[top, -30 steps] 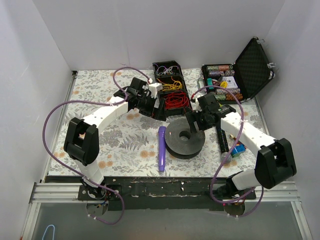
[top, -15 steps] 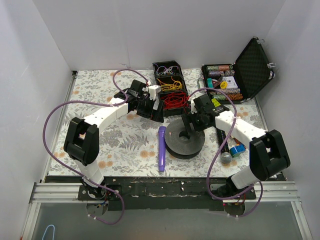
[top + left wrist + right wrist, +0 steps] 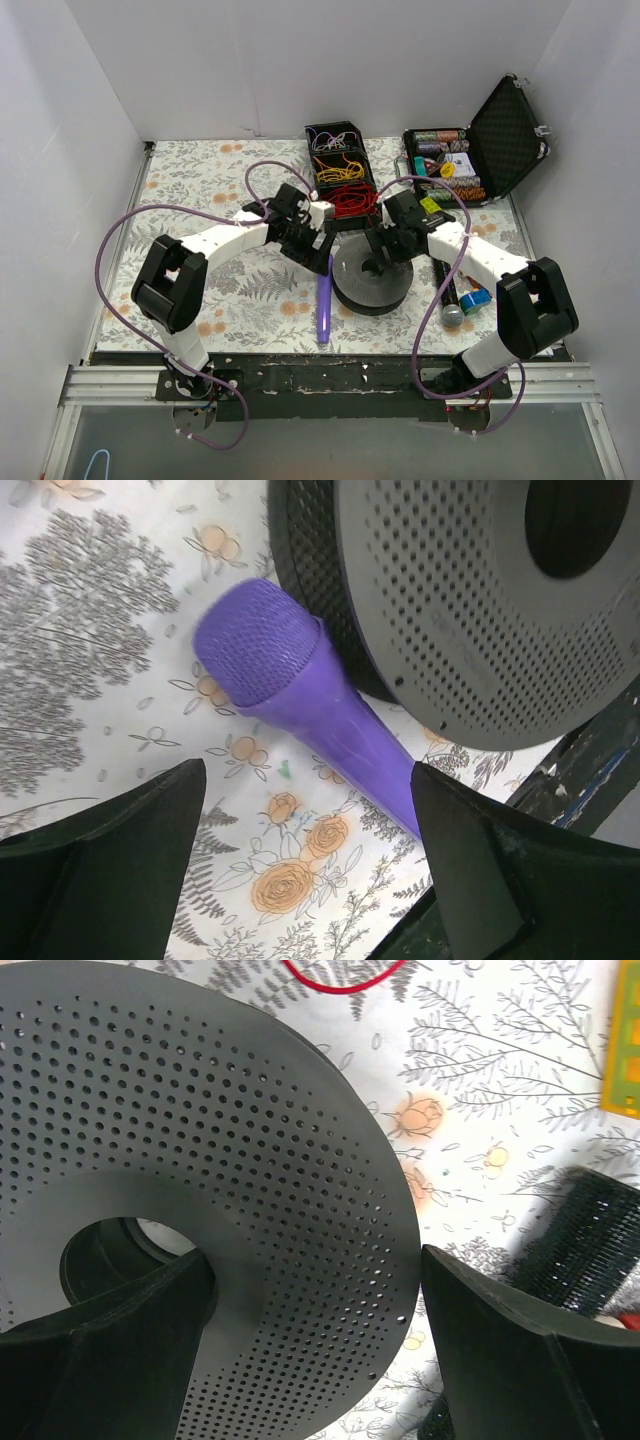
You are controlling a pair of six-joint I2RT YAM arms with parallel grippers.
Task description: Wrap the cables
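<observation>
Top view: red cables [image 3: 352,200] bundled in the nearest compartment of the black box [image 3: 309,160], upper middle of the frame, on the floral surface [image 3: 190,190]. Yellow wires [image 3: 340,170] sit in the compartment behind them. Nothing grips the cables. Black perforated disc [image 3: 355,292] lies just below the box at frame center, with the purple microphone [image 3: 323,300] lying lengthwise along its left side. Left arm comes in from the left and ends over the microphone's upper end. In the left wrist view the left fingers [image 3: 110,870] are spread wide with the microphone's mesh head [image 3: 265,660] between them, nothing pinched, disc edge at upper right. Right arm comes in from the right and ends over the disc. In the right wrist view the right fingers [image 3: 100,1360] are spread wide above the disc's top face and center hole, holding nothing; a red cable loop shows at the top edge, beyond the disc. Open black case [image 3: 505,130] stands at upper right.
</observation>
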